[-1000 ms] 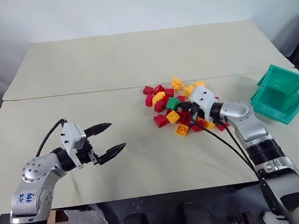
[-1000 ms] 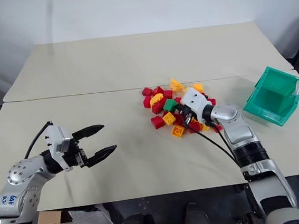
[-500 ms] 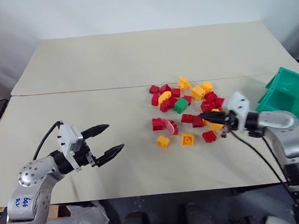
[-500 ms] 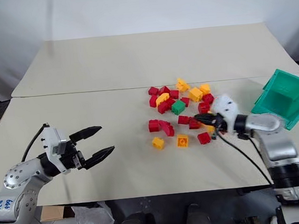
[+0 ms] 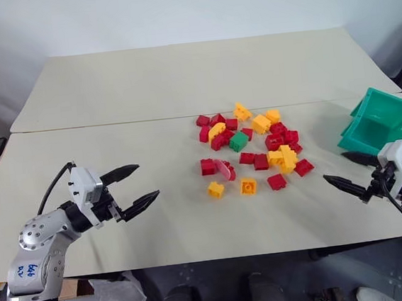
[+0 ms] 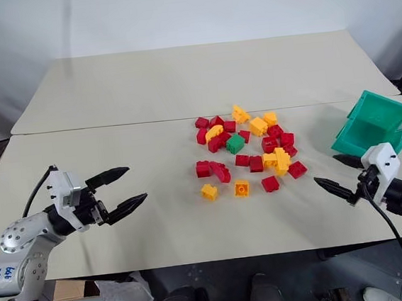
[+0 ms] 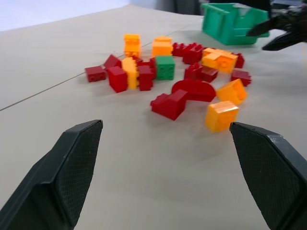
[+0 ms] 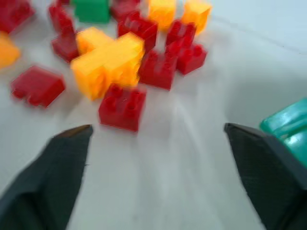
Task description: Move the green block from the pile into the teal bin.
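Both grippers, left (image 5: 139, 185) and right (image 5: 352, 172), gape empty. Green block (image 5: 239, 142) sits hemmed by the pile (image 5: 258, 152). Wide fingers risk snagging red neighbours and carrying them to the bin (image 5: 370, 134).

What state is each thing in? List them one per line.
green block: lying flat in the pile, not held.
pile: loose, scattered on the table, red and yellow-orange bricks.
teal bin: open-topped, tilted, with no brick visible inside.
left hand: open, empty, well apart from the bricks.
right hand: open, empty, just in front of the bin.
table: bare apart from bricks and bin.
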{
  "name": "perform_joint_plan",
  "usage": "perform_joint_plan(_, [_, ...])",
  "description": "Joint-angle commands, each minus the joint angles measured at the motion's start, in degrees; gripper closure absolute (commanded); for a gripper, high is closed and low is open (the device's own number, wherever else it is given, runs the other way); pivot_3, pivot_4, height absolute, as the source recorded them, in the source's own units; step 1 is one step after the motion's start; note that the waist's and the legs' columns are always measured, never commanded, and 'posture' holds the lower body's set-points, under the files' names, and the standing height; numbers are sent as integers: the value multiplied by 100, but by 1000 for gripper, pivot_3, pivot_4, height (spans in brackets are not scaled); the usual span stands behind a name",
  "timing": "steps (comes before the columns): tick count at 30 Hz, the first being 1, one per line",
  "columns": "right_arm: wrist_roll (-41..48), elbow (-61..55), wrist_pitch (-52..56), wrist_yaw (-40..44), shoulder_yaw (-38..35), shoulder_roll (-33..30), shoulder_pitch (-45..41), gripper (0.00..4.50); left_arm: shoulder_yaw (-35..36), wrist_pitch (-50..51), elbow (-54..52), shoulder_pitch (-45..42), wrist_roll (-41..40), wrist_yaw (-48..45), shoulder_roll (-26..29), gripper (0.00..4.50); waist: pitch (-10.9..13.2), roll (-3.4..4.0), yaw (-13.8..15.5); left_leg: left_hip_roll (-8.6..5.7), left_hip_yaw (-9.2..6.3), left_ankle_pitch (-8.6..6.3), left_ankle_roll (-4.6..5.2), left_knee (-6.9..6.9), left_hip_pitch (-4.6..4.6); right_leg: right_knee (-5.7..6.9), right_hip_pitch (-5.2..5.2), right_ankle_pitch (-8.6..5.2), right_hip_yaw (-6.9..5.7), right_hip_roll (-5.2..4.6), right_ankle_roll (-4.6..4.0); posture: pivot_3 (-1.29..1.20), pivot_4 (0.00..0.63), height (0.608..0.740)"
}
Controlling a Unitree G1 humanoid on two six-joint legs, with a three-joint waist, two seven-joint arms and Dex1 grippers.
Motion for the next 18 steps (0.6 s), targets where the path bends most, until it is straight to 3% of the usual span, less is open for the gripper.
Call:
perform_joint_plan(1, [764, -1371, 1230, -206, 302, 24, -337, 13, -25, 116, -135, -162, -222, -93, 29, 0, 2, 4, 9, 1, -1, 0, 0, 0, 0, 2, -1, 0, 2, -1, 0, 0, 150, 740])
perform_joint_plan(5, [391, -2156, 2858, -957, 1449, -87, -1128, 13, -219, 41, -26, -410, -70, -178, 23, 0, 2, 5, 20, 4, -11, 0, -1, 6, -4, 2, -3, 4, -3, -2, -6, 0, 150, 740])
perform_joint_plan(8, [26, -2092, 3567, -1691, 2053, 260, -1942, 13, -305, -100, 69, -601, 64, -168, 7, 0, 2, 5, 27, 2, -19, -1, -2, 4, -14, -4, -9, 4, -7, -6, -8, 0, 150, 740])
perform_joint_plan(12, [-796, -1562, 3440, -2257, 2820, 765, -2641, 13, -308, -144, 155, -731, 93, -107, -7, 0, 2, 5, 23, -5, -24, -2, -4, 1, -24, 2, -22, 5, -17, -7, -8, 0, 150, 740])
perform_joint_plan(18, [-1569, -589, 2887, -2920, 3193, 1542, -3218, 13, -250, -88, -42, -509, 73, -31, 16, 0, 2, 5, -1, -16, -23, -3, -3, -7, -40, 9, -43, 6, -24, -7, -5, 0, 150, 740])
